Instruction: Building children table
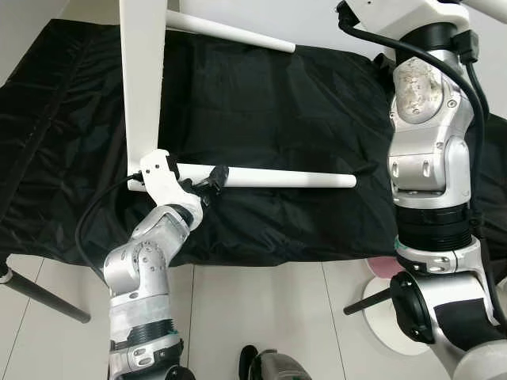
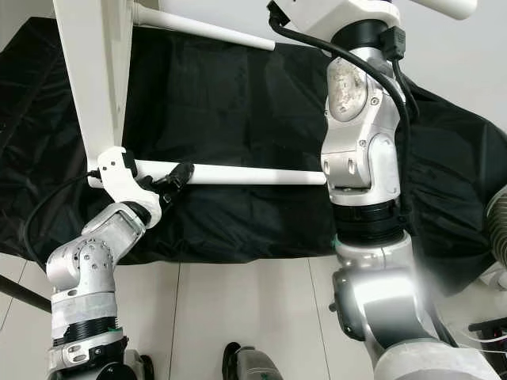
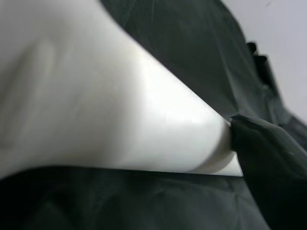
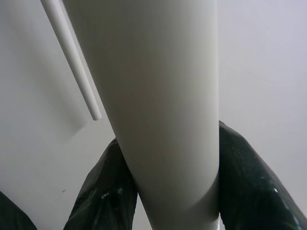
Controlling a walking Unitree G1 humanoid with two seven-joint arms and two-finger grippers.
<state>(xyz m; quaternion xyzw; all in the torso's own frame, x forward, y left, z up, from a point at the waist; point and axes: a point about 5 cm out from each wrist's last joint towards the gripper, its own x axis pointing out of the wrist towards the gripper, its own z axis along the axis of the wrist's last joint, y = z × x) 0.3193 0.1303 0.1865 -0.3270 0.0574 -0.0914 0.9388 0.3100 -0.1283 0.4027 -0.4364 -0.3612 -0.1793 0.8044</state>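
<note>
Your left gripper [image 1: 215, 177] is clamped on the near table leg [image 1: 277, 179] over the black cloth [image 1: 261, 103]; your right gripper [image 4: 168, 191] pinches another leg [image 4: 158, 96], raised at far right.

A black cloth [image 1: 261, 103] covers a table beyond the left gripper [image 1: 215, 176], wrinkled, its near edge just behind that gripper's wrist. Pale floor tiles [image 1: 261, 317] lie nearer. The tabletop [image 1: 142, 79] stands edgewise on the cloth.
</note>
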